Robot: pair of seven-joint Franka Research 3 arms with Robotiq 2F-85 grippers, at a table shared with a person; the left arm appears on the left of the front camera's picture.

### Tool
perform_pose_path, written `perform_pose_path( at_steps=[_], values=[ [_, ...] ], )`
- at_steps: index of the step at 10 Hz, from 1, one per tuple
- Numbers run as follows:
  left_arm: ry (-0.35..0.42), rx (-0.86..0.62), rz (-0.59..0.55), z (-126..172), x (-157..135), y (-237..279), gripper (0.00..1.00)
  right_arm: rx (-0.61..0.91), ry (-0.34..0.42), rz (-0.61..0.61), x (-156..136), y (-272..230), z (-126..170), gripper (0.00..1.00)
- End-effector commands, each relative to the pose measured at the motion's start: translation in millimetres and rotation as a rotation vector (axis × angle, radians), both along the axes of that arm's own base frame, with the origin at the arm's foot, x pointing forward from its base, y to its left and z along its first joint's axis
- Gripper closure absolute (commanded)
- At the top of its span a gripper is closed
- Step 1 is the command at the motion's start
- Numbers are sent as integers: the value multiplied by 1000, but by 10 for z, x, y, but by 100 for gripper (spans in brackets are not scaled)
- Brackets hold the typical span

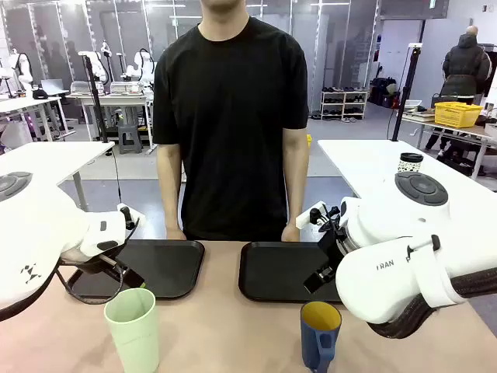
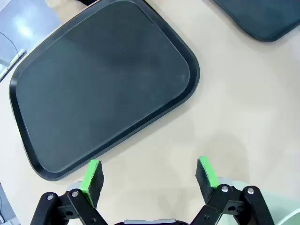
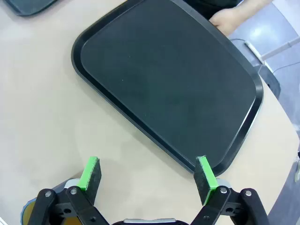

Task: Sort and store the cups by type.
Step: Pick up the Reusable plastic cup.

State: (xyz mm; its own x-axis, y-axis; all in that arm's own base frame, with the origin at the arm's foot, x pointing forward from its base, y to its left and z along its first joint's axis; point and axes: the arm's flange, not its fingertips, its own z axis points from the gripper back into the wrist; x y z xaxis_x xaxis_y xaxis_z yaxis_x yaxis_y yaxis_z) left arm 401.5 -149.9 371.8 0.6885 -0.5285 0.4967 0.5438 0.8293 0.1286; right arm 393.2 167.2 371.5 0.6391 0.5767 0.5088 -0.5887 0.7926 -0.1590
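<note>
We face a beige table in a large workshop, with other white tables and shelving behind it; a person in a black T-shirt stands at the far edge. One hand is just beside the far rim of the left tray; the other hand is just beside the far rim of the right tray. Both trays are black and bare; they lie side by side along the far edge with a strip of table between them.

The pale green tumbler stands upright near the near edge, left of the middle, in front of the left tray and apart from it. The dark blue mug, yellow inside, stands upright near the near edge, right of the middle, in front of the right tray.

The left tool hangs over bare table just off the near rim of the left tray; its green pads stand wide apart with nothing between them, and the tumbler's rim shows close beside it. The right tool hangs just off the near rim of the right tray; its pads are likewise spread and hold nothing, and the mug sits low beside it. On a neighbouring white table to the right stands a small patterned cup with a dark lid.
</note>
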Motion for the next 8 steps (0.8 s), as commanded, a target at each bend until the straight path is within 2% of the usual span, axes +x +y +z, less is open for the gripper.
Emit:
perform_pose_path(
  at_steps=[1,8],
  values=[
    [0,0,0,0,0,-2,0,0,0,0,0,0,0,0],
    [0,0,0,0,0,-2,0,0,0,0,0,0,0,0]
  ],
)
